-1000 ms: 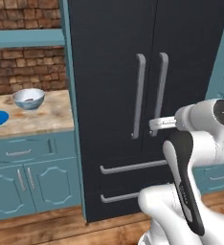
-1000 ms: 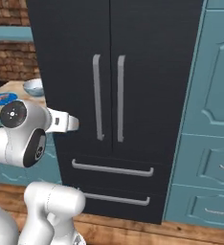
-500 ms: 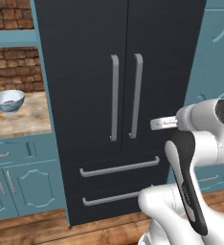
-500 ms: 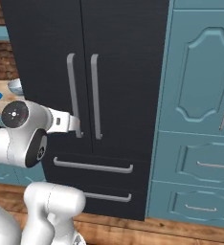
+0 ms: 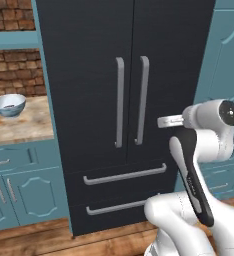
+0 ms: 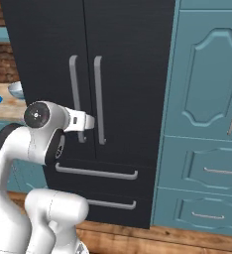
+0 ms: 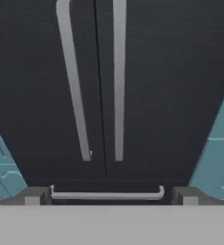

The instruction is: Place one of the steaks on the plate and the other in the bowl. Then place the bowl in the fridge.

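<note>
Fridge (image 7: 147, 86) stands closed, straight ahead of the fingers (image 7: 32, 195), spread wide and empty; its door handles (image 7: 118, 81) run vertically. Bowl (image 5: 8, 105) rests on the tabletop (image 5: 24, 127) near its fridge-side edge.

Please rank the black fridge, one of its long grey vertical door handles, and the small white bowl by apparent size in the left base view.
1. Tall black fridge, largest.
2. Long grey vertical door handle.
3. Small white bowl with blue pattern, smallest; it sits on the counter at the left.
</note>
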Available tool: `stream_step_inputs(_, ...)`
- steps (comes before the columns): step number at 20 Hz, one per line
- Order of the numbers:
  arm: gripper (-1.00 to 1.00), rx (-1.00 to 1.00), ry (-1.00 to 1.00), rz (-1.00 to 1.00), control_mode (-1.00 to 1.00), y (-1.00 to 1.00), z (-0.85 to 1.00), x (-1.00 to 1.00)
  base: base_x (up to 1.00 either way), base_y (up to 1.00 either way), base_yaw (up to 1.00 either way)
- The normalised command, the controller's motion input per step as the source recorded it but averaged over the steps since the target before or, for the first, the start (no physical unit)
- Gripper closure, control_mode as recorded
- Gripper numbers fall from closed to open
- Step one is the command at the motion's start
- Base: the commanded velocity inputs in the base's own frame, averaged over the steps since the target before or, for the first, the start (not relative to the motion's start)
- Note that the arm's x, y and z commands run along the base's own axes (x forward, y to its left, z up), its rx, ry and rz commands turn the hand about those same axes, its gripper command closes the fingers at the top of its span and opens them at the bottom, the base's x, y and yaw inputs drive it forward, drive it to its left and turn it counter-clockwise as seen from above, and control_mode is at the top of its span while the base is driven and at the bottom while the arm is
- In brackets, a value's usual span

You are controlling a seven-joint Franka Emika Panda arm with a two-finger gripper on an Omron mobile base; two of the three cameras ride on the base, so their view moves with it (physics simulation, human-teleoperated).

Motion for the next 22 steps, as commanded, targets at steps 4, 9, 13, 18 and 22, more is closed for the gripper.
stream_step_inputs(4,-1.00,0.00,-0.03,0.00,-1.00,-0.01,-0.09,0.79,0.00,0.00,0.00)
stream_step_inputs(9,-1.00,0.00,0.00,0.00,-1.00,0.00,-0.06,0.64,0.00,0.00,0.00)
stream_step_inputs(13,-1.00,0.00,-0.01,0.00,-1.00,0.00,-0.30,0.69,0.00,0.00,0.00)
stream_step_inputs(18,-1.00,0.00,0.00,0.00,-1.00,0.00,-0.23,0.65,0.00,0.00,0.00)
stream_step_inputs(22,-1.00,0.00,0.01,0.00,-1.00,0.00,-0.11,0.53,0.00,0.00,0.00)
